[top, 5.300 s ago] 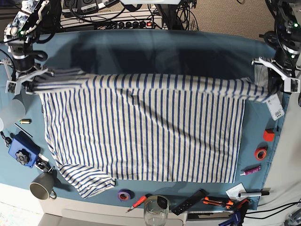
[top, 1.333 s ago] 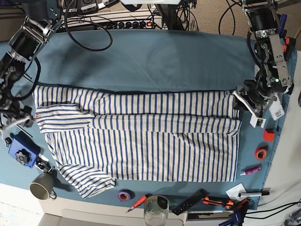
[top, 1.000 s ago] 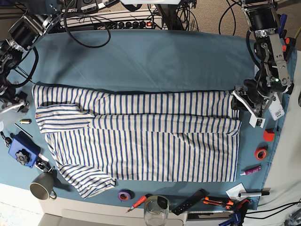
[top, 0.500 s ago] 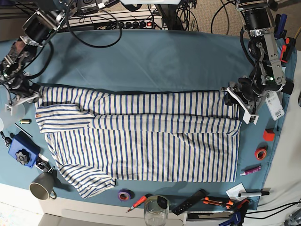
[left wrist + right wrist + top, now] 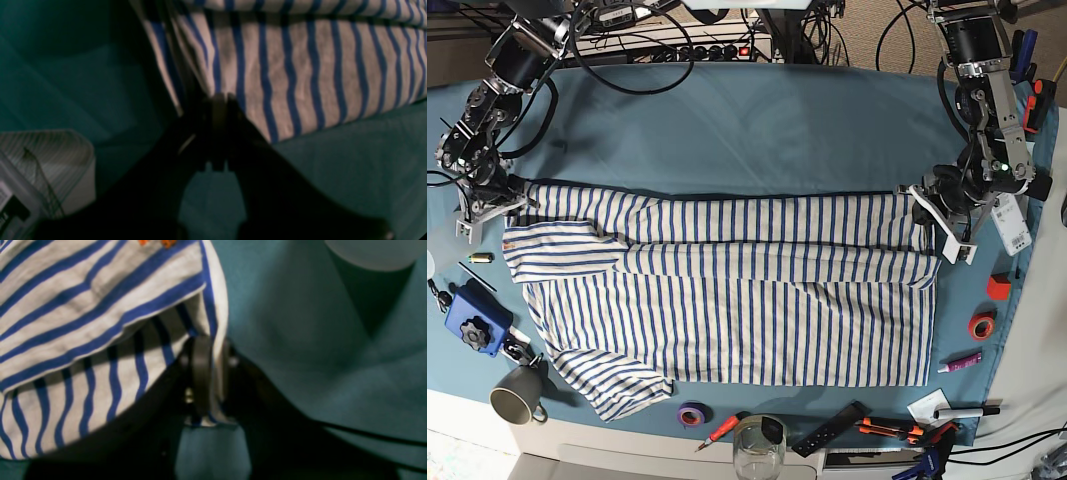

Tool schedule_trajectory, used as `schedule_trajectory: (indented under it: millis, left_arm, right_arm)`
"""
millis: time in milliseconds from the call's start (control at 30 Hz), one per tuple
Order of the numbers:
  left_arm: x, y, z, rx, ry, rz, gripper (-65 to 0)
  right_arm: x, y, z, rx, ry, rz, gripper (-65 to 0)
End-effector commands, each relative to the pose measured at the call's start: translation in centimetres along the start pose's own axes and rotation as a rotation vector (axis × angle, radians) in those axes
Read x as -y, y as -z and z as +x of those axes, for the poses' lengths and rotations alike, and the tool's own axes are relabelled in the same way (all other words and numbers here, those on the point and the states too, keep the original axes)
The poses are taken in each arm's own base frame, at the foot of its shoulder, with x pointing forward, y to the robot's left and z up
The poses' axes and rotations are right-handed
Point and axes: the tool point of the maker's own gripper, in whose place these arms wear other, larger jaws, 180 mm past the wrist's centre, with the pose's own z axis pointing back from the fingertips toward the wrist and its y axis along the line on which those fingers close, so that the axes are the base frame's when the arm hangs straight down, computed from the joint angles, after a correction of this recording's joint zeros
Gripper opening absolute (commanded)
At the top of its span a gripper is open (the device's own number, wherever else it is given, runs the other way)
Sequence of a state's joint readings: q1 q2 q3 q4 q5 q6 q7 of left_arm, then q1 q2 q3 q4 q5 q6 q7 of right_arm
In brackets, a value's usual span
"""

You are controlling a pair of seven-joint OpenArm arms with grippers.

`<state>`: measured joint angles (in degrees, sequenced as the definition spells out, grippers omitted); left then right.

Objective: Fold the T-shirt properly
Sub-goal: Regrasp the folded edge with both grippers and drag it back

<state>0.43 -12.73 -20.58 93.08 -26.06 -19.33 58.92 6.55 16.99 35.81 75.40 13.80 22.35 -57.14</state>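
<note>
A grey mug stands at the front left corner of the table, and a glass stands at the middle of the front edge; I cannot tell what is inside them.

The table is covered with a teal cloth. The T-shirt lies flat on it, across the middle, with its far part folded toward the front as a long band. One sleeve sticks out at the front left.

The left gripper is at the far corner of the shirt on the base view's right side. Its jaws are closed together on the edge of the striped fabric. The right gripper is at the opposite far corner, and its jaws pinch a fold of the shirt's hem between them.

The far half of the cloth is bare. Behind it are cables and a power strip.

Small things lie along the edges. At the left there is a blue box. At the front there are a purple tape roll, a red screwdriver, a black remote and orange pliers. At the right there are a red block, an orange tape roll, a pink tube and a marker. The shirt's front hem lies near the tape roll and the glass but does not touch them.
</note>
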Motion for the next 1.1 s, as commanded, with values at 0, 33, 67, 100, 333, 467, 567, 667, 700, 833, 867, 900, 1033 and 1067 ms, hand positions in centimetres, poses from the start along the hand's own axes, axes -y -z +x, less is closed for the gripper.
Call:
schedule_trajectory:
  millis: [0,33,67,100,333,467,567,667,700,833,867,900,1033,1067]
  left_arm:
    - [-0.2,-0.5,1.6,0.047,0.015,0.003,-65.0]
    - [-0.2,-0.5,1.6,0.047,0.013,0.004,-65.0]
    - [-0.2,-0.5,1.6,0.047,0.008,0.006,-65.0]
    - [-0.4,-0.5,1.7,0.048,-0.001,0.012,-65.0]
    - [-1.2,-1.0,1.5,0.009,-0.007,0.016,-65.0]
    - [-1.6,-1.5,1.6,0.001,-0.003,0.010,-65.0]
    - [-1.9,-1.6,1.1,-0.027,-0.002,0.015,-65.0]
    - [-1.7,-1.6,0.8,-0.042,-0.002,0.004,-65.0]
    - [-1.6,-1.6,0.8,-0.043,-0.004,0.001,-65.0]
    - [-1.7,-1.8,0.5,-0.065,0.000,0.003,-65.0]
    - [-2.0,-1.9,0.4,-0.070,0.006,0.009,-65.0]
    - [-2.2,-2.1,0.5,-0.072,0.012,0.016,-65.0]
    - [-3.2,-3.3,0.1,-0.082,0.049,0.050,-65.0]
    - [-3.5,-3.6,-0.2,-0.090,0.058,0.059,-65.0]
  right_arm:
    - [0.8,-0.2,0.0,-0.028,-0.019,-0.032,-65.0]
    - [0.9,-0.2,0.0,-0.027,-0.019,-0.037,-65.0]
    - [1.0,-0.2,0.1,-0.025,-0.019,-0.038,-65.0]
    - [1.1,-0.3,0.2,-0.023,-0.020,-0.042,-65.0]
    - [1.9,-2.5,2.7,0.023,-0.045,-0.090,-65.0]
    - [1.9,-4.1,4.1,0.046,-0.059,-0.115,-65.0]
    - [1.9,-4.6,4.0,0.030,-0.063,-0.124,-65.0]
    - [2.0,-4.6,3.5,0.010,-0.062,-0.126,-65.0]
    - [2.0,-4.6,3.1,-0.009,-0.062,-0.127,-65.0]
    - [2.3,-4.5,1.8,-0.059,-0.065,-0.133,-65.0]
    - [2.3,-4.6,1.5,-0.069,-0.065,-0.134,-65.0]
    - [2.4,-4.6,1.2,-0.081,-0.066,-0.136,-65.0]
    - [2.5,-4.9,0.8,-0.099,-0.072,-0.142,-65.0]
    - [2.5,-5.1,0.9,-0.094,-0.076,-0.145,-65.0]
